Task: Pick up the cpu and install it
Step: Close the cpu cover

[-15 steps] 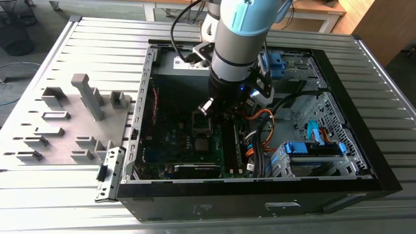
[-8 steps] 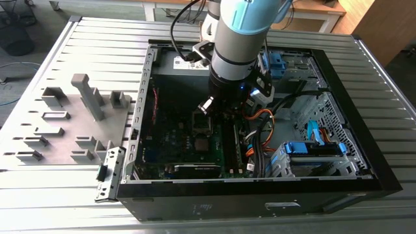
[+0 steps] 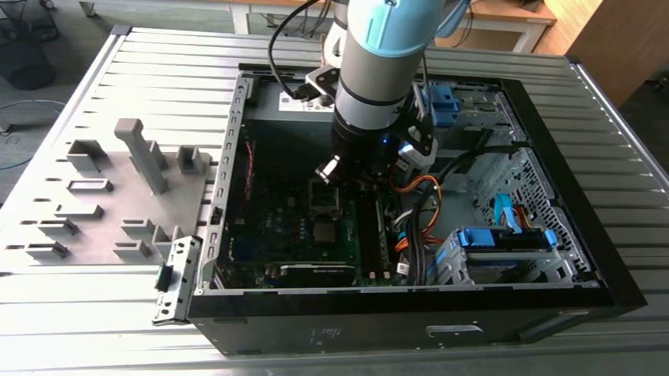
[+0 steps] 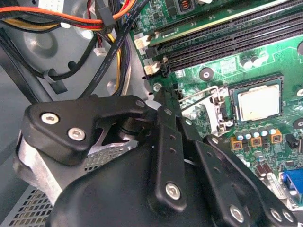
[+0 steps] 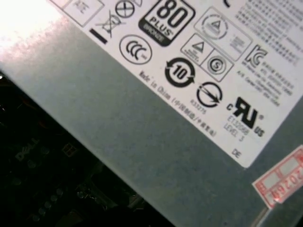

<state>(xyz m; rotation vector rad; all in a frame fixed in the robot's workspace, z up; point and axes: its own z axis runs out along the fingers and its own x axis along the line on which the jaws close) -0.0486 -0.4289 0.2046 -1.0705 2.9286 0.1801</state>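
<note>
Exterior view first: a ribbed metal worktop (image 3: 105, 313) carries an open black computer case (image 3: 616, 290) lying on its side. The pale blue and grey arm (image 3: 381, 47) reaches straight down into it. To the exterior view's left of the case lies a grey plate with plastic holder blocks (image 3: 115, 196). Inside the case this view shows the green motherboard (image 3: 282, 227), an orange cable bundle (image 3: 418, 188) and a blue-tabbed drive cage (image 3: 491, 239) toward the exterior view's right. The hand (image 3: 361, 168) hangs low over the board, near its middle, and the arm's own bulk covers what lies right beneath it.

What the exterior view hides, the second wrist view gives from close by. The hand's black linkages fill the foreground, and their tip sits just beside a metal retaining frame (image 4: 208, 99) at the edge of the socket (image 4: 279, 80). The hand is pressed together. It holds nothing that shows. Long black memory slots (image 4: 227, 42) run past the socket, and red, yellow and black wires (image 4: 109, 28) cross the case wall beside the board. The cpu (image 4: 257, 104), a small square with a pale silvery top, lies flat inside the black socket, apart from the hand.

First wrist view faces another way: the grey side of the power supply (image 5: 142, 142) with its white label (image 5: 203, 61), and dark board below it.
</note>
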